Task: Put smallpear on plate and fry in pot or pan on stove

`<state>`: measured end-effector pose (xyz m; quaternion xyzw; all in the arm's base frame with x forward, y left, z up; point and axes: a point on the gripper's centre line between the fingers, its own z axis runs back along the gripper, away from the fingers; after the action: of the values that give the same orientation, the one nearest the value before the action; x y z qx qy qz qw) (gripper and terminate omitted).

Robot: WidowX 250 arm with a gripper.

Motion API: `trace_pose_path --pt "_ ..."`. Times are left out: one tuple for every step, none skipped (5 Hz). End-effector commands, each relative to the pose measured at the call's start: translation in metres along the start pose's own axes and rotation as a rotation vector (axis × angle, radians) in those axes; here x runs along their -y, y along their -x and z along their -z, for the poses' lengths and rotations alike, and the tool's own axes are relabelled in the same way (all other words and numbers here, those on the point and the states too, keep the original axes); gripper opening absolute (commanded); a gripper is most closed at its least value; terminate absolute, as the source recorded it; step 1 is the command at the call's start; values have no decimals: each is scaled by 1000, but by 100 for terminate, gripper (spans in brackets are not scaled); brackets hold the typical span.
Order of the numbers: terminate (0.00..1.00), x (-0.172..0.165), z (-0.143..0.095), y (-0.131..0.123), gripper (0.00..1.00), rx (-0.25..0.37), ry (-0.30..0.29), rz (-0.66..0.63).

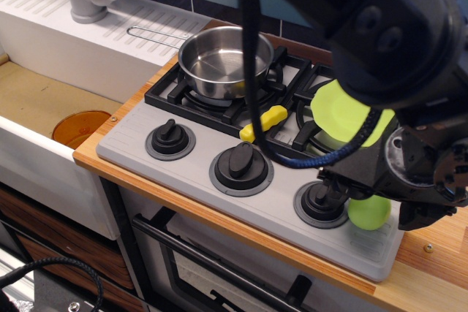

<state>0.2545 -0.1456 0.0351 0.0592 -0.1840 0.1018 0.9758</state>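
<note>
Observation.image: pan and plate hold nothing; jaws, state unclear, over smallpear.

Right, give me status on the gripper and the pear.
Gripper low over smallpear, jaw state hidden by arm. Smallpear on stove front right corner, beside right knob. Plate partly covered by arm. Fry between burners, pan empty.
</note>
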Motion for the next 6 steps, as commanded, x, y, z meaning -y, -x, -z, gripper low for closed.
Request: trace_pose_path --pt "0 4 -3 -3 0 11 16 5" --pt "0 4 -6 -3 0 4 17 5" --pt "0 2 -19 -7 0 -25 8 5" --pt "0 0 -41 -18 0 -77 -4 1" --pt "0 -3 -54 -38 0 -123 -10 11" --pt "0 -9 -49 -55 0 -134 -2 38"
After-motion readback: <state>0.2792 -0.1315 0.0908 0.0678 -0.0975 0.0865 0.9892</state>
